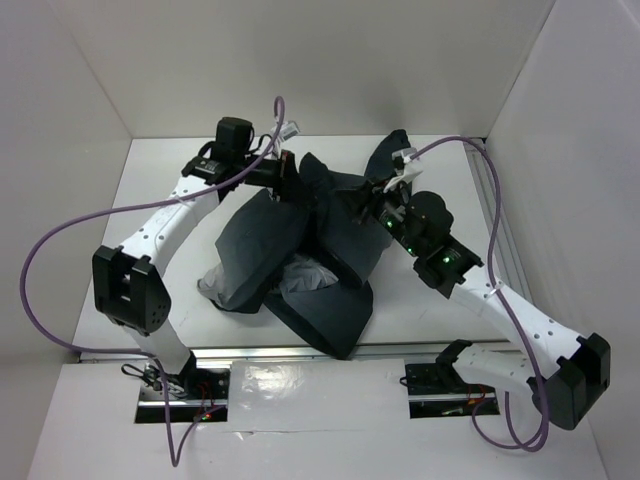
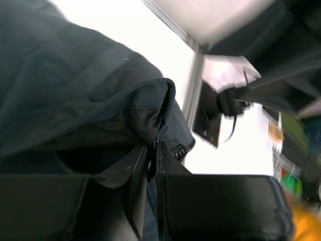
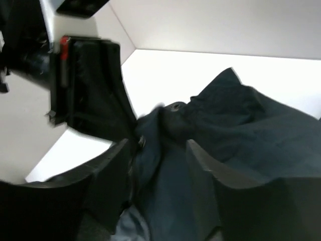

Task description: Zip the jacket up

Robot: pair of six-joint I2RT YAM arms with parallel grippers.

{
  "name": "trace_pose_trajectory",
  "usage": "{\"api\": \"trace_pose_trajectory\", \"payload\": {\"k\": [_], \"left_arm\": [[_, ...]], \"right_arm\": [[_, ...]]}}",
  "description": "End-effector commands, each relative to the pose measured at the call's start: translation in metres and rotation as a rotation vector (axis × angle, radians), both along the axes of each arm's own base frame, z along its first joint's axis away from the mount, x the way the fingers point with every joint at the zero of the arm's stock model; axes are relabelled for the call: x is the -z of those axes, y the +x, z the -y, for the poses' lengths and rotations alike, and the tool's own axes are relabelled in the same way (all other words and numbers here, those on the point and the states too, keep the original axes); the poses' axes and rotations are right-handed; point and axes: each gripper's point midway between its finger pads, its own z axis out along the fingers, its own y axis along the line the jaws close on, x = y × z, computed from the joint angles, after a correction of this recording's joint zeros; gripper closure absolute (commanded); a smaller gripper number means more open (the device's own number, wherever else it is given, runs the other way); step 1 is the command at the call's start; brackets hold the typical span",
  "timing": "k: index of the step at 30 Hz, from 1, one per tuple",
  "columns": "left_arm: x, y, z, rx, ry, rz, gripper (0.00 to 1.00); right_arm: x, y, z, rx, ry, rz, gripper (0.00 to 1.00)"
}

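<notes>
Obs.: one jacket (image 1: 300, 255) lay bunched mid-worktop (image 1: 165, 205), between the two arms. Left pincer (image 2: 152, 153) was clamped on a fold of it, probably anchoring the fabric taut. Right pincer (image 3: 158, 153) had its jaws apart, straddling the cloth, likely hunting the zip. Count: two pincers.

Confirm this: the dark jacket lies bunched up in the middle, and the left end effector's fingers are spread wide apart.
Not right. The left end effector is shut, its fingers pinched together on a fold of the jacket, as the left wrist view shows. The rest stands: the jacket is dark and bunched up in the middle.
</notes>
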Motion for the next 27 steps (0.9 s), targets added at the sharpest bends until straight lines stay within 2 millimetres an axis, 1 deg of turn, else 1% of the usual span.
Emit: {"api": "trace_pose_trajectory", "payload": {"k": [1,2,3,4,5,6,7,8,9,10,11,13,14,15,16,17,18,19,22,23,25,26,27], "left_arm": [[-0.016,0.028,-0.009,-0.143,0.010,-0.046,1.00],[-0.014,0.028,-0.010,-0.169,0.017,-0.087,1.00],[-0.017,0.028,-0.011,-0.183,0.017,-0.085,1.00],[-0.020,0.031,-0.013,-0.216,0.024,-0.080,1.00],[-0.019,0.033,-0.014,-0.243,0.026,-0.104,1.00],[-0.021,0.030,-0.015,-0.243,0.025,-0.100,1.00],[-0.026,0.030,-0.016,-0.262,0.024,-0.097,1.00],[-0.022,0.031,-0.017,-0.275,0.029,-0.114,1.00],[-0.027,0.028,-0.018,-0.278,0.022,-0.113,1.00],[-0.026,0.030,-0.018,-0.290,0.027,-0.111,1.00],[-0.025,0.030,-0.020,-0.309,0.030,-0.119,1.00],[-0.027,0.035,-0.022,-0.334,0.037,-0.105,1.00],[-0.027,0.035,-0.022,-0.334,0.037,-0.105,1.00],[-0.036,0.035,-0.022,-0.337,0.027,-0.100,1.00],[-0.035,0.035,-0.021,-0.337,0.033,-0.111,1.00],[-0.039,0.035,-0.021,-0.337,0.031,-0.107,1.00],[-0.039,0.037,-0.021,-0.337,0.031,-0.107,1.00],[-0.039,0.037,-0.021,-0.337,0.031,-0.107,1.00],[-0.038,0.037,-0.021,-0.334,0.033,-0.098,1.00],[-0.038,0.037,-0.021,-0.334,0.033,-0.098,1.00],[-0.036,0.038,-0.022,-0.343,0.041,-0.104,1.00],[-0.040,0.038,-0.022,-0.343,0.036,-0.096,1.00],[-0.040,0.038,-0.022,-0.343,0.036,-0.096,1.00]], "right_arm": [[-0.008,-0.003,0.012,0.045,0.008,-0.033,0.51],[-0.005,-0.006,0.009,0.024,0.010,-0.053,0.59],[-0.006,-0.010,0.009,0.013,0.020,-0.062,0.63],[0.003,-0.013,0.006,-0.002,0.038,-0.096,0.64],[0.012,-0.016,0.001,-0.014,0.045,-0.120,0.65],[0.013,-0.023,-0.007,-0.048,0.061,-0.126,0.65],[0.010,-0.026,-0.012,-0.061,0.083,-0.128,0.65],[0.015,-0.029,-0.019,-0.085,0.116,-0.161,0.63],[0.010,-0.035,-0.028,-0.127,0.150,-0.152,0.62],[0.011,-0.032,-0.031,-0.128,0.169,-0.166,0.57],[0.015,-0.030,-0.035,-0.126,0.204,-0.206,0.57],[0.009,-0.033,-0.047,-0.175,0.242,-0.213,0.57],[0.014,-0.032,-0.054,-0.190,0.274,-0.257,0.57],[0.011,-0.032,-0.059,-0.207,0.290,-0.264,0.57],[0.012,-0.030,-0.061,-0.207,0.305,-0.276,0.57],[0.011,-0.030,-0.064,-0.221,0.322,-0.284,0.57],[0.013,-0.029,-0.067,-0.220,0.341,-0.303,0.57],[0.013,-0.027,-0.066,-0.211,0.342,-0.302,0.57],[0.003,-0.025,-0.068,-0.221,0.384,-0.282,0.57],[0.002,-0.027,-0.072,-0.232,0.394,-0.283,0.57],[0.002,-0.027,-0.072,-0.232,0.394,-0.283,0.57],[0.002,-0.029,-0.075,-0.234,0.394,-0.284,0.57],[0.004,-0.027,-0.077,-0.234,0.401,-0.291,0.57]]}}
